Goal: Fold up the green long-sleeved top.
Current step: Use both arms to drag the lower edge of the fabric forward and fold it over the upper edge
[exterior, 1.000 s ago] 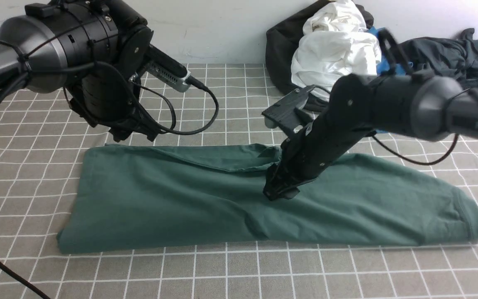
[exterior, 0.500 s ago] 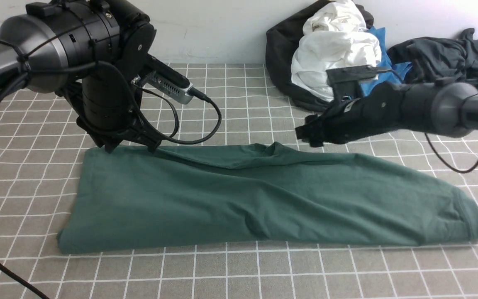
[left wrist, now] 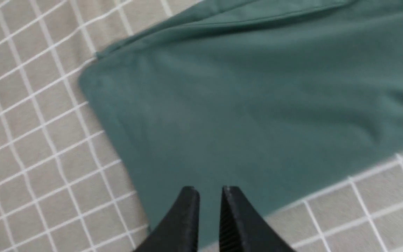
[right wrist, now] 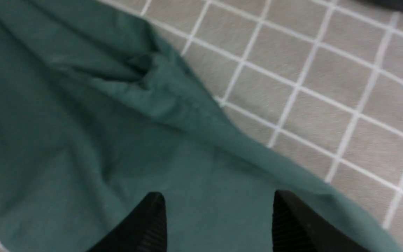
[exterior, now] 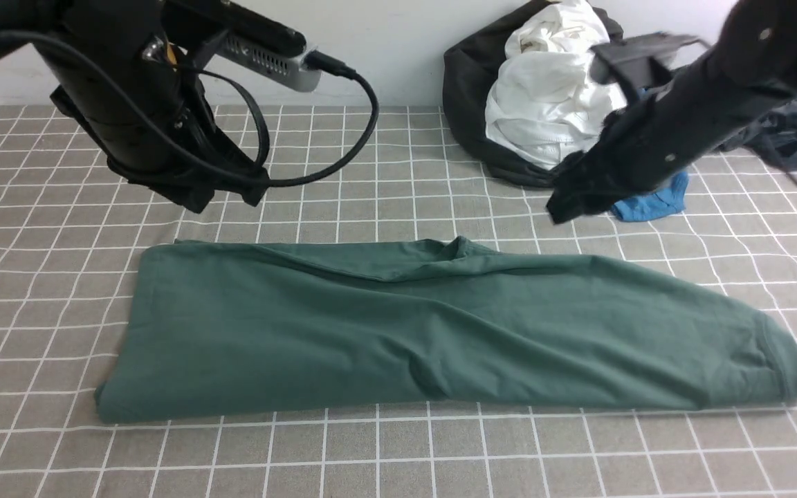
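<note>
The green long-sleeved top (exterior: 440, 332) lies folded into a long flat band across the checked cloth, with its neck end at the right. My left gripper (exterior: 225, 199) hangs in the air above and behind the band's far left corner. In the left wrist view the left gripper (left wrist: 209, 190) has its jaws a little apart, empty, over the top (left wrist: 257, 105). My right gripper (exterior: 561, 207) is raised behind the band's right half. In the right wrist view the right gripper (right wrist: 219, 199) is wide open and empty above the top's far edge (right wrist: 82, 140).
A pile of clothes lies at the back right: a white garment (exterior: 557, 83) on a black one (exterior: 464, 90), a bright blue garment (exterior: 654, 204) and a charcoal-grey garment (exterior: 786, 131). The grey checked tablecloth (exterior: 398, 456) covers the table.
My right gripper has lifted off the middle of the top and moved up and back to the right. My left gripper has risen away from the top's far left corner. The top lies still.
</note>
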Robot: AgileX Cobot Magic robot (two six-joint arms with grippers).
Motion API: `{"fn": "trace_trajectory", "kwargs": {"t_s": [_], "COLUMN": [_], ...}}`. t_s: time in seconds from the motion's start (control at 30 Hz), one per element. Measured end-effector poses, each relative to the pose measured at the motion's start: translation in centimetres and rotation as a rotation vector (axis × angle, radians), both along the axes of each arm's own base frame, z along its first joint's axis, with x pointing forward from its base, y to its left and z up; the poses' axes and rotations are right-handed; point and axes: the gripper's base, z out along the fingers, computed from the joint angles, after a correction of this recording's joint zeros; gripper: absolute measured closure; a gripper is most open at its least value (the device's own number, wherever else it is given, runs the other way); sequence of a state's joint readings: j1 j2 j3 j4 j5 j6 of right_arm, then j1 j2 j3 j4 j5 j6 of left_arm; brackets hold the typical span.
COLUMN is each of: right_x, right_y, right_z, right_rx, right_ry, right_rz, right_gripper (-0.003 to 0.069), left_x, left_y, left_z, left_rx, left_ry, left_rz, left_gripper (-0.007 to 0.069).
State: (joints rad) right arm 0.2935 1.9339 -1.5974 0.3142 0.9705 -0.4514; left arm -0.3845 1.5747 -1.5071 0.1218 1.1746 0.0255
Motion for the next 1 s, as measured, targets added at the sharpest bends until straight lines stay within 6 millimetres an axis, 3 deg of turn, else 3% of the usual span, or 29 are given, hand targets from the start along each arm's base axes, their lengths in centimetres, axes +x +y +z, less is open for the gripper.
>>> {"fn": "trace_trajectory", "kwargs": {"t_s": [0.03,0.17,0.4,0.57,0.73,0.87,0.97,1.0], "right_x": [0.0,-0.3,1.5,2.8,4.6,7.0,7.6,7.6], "right_y": [0.0,4.2,7.1,7.2,5.9,3.2,2.3,2.0], "right_z": [0.0,-4.3,-8.7,-10.0,-10.8,-9.7,-8.3,-7.0], "right_rx": [0.0,-0.03,0.039,0.1,0.165,0.211,0.196,0.161], "right_ry": [0.0,0.06,-0.042,-0.108,-0.144,-0.128,-0.103,-0.099], "right_rz": [0.0,0.107,0.021,-0.083,-0.228,-0.345,-0.33,-0.287], "right_gripper": [0.0297,0.0433,0.063,0.0669,0.0672,0.0672,0.0673,0.0673], "left_x": [0.0,-2.0,-4.3,-4.8,-4.7,-4.7,-4.7,-4.7], "left_y": [0.0,0.6,1.5,1.8,2.1,2.1,2.1,2.1], "left_z": [0.0,-1.6,-4.1,-4.7,-4.6,-4.6,-4.6,-4.6], "left_rx": [0.0,0.002,0.023,0.042,0.067,0.07,0.07,0.07], "left_ry": [0.0,0.052,0.098,0.105,0.094,0.092,0.091,0.091], "left_rz": [-0.001,-0.011,-0.019,-0.021,-0.023,-0.022,-0.022,-0.022], "left_gripper": [0.0546,0.0546,0.0546,0.0546,0.0546,0.0546,0.0546,0.0546]}}
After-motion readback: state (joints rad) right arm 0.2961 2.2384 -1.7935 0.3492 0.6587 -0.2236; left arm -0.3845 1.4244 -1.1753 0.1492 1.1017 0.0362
